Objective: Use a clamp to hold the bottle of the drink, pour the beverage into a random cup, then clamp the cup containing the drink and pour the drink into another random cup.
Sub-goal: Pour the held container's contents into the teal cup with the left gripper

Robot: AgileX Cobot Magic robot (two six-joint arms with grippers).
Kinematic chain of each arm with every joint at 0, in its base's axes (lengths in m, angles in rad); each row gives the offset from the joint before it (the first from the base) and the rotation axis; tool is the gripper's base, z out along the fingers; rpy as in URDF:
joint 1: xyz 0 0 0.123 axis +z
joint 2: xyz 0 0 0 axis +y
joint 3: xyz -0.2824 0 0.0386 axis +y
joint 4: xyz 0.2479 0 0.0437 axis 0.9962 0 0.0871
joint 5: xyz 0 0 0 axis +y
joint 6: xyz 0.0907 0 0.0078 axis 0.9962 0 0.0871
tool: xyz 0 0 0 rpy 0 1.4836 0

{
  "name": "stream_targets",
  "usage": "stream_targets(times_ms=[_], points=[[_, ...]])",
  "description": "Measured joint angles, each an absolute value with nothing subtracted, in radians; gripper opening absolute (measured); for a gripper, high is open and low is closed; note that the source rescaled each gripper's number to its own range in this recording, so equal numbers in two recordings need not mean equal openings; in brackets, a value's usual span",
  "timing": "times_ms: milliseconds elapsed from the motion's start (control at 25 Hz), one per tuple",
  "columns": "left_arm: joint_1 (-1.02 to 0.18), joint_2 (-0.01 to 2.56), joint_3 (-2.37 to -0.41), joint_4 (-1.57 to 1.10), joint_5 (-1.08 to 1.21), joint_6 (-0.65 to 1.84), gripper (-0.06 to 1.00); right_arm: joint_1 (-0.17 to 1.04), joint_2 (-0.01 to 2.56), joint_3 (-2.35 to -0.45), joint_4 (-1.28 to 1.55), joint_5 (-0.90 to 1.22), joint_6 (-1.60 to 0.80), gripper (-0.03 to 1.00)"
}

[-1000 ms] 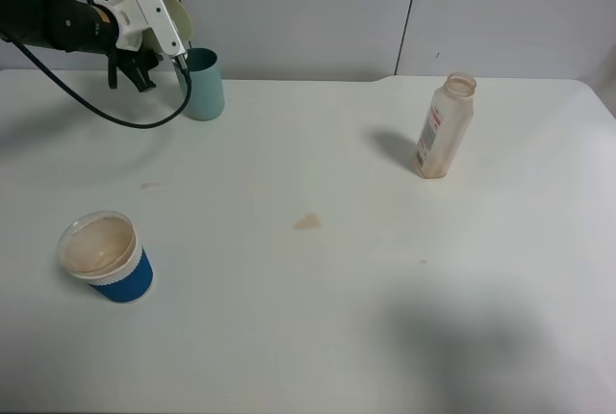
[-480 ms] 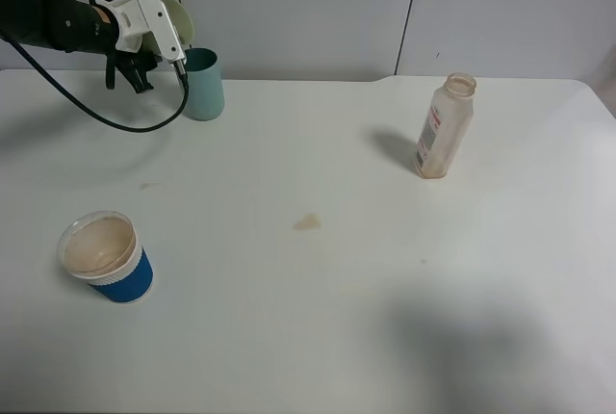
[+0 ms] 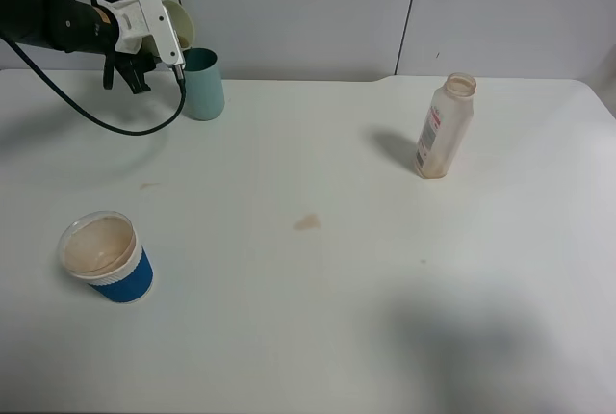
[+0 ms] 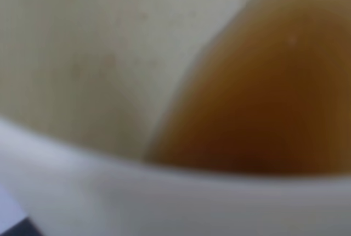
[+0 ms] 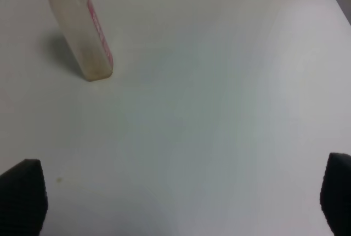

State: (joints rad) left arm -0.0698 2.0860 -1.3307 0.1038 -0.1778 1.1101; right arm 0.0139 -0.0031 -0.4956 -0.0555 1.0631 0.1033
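cream cup (image 3: 179, 21): thin-walled, light, likely crushable; your left gripper (image 3: 159, 34) is clamped on its side, tilted over the teal cup (image 3: 203, 84). tea (image 4: 263, 99) pools brown at its lip; grip mid-wall, gently. teal cup: smooth, rigid-looking, at table (image 3: 318, 318) rear. bottle (image 3: 445, 126): clear plastic, nearly empty, far right of it. blue-sleeved cup (image 3: 105, 257): nearer you. right gripper (image 5: 175, 192): spread wide, empty.

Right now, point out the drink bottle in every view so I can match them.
Exterior high: bottle stands upright on the right of the table, cap off.
Left wrist: not in it; a cup of brown drink fills the picture.
Right wrist: bottle stands uncapped.
Shared landmark: the white table.
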Motion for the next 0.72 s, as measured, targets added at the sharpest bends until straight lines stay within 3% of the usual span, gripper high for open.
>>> stream_targets(times_ms=[720], points=[[-0.070, 2.086, -1.331, 0.104, -0.178, 1.156, 0.02, 0.014, -0.003, -0.496, -0.055, 1.063, 0.103, 1.00]])
